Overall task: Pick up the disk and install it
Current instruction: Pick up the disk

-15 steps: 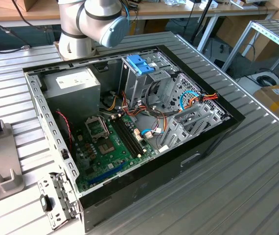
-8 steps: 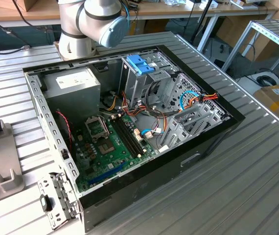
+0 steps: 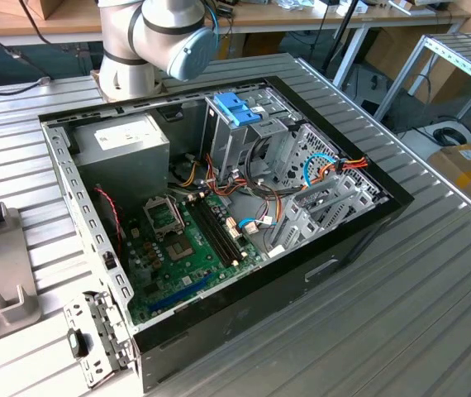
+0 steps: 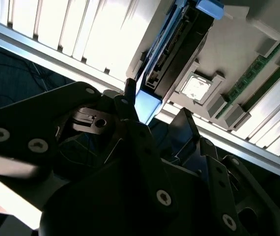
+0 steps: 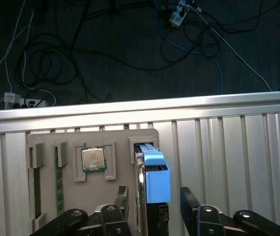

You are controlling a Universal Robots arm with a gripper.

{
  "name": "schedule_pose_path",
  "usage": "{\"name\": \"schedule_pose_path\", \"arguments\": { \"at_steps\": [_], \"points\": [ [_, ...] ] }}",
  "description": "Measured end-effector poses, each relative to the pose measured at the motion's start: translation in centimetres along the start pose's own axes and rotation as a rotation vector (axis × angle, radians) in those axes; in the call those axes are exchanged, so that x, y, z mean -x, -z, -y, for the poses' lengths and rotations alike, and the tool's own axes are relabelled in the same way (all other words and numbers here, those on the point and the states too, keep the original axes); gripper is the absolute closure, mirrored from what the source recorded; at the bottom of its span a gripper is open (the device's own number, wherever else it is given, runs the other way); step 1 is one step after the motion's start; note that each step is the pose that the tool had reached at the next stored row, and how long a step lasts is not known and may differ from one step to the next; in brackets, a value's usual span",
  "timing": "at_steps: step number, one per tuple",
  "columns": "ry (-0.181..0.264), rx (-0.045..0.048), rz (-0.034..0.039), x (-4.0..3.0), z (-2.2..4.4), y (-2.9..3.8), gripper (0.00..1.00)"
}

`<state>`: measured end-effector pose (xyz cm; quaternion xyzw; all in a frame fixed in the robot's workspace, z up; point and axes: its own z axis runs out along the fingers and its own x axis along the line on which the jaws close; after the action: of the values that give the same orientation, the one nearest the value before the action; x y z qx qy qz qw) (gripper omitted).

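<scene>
A ribbed aluminium table (image 3: 417, 331) carries an open black computer case (image 3: 335, 265), with its green motherboard (image 3: 182, 256) and grey power supply (image 3: 124, 145) exposed. The robot arm (image 3: 149, 37) rises at the case's far side. In the first wrist view, a grey holder tray (image 5: 115, 140) lies at the table's edge. The disk (image 5: 155, 179) stands on edge in one of its slots, near a processor chip (image 5: 93, 159). The gripper (image 5: 154, 201) straddles the disk with its fingers spread to either side, clasping nothing. Past the edge, cables (image 5: 46, 73) sprawl across a dark floor (image 5: 130, 83).
</scene>
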<state>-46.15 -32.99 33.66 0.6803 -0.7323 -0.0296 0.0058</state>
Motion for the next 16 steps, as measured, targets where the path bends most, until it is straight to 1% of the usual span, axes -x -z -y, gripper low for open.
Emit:
{"name": "schedule_pose_path", "arguments": {
  "at_steps": [7,16],
  "points": [
    [0.006,0.0002,0.0004,-0.02,-0.02,-0.49,0.46],
    [0.011,0.0004,0.0001,-0.01,0.00,-0.86,0.46]
  ]
}}
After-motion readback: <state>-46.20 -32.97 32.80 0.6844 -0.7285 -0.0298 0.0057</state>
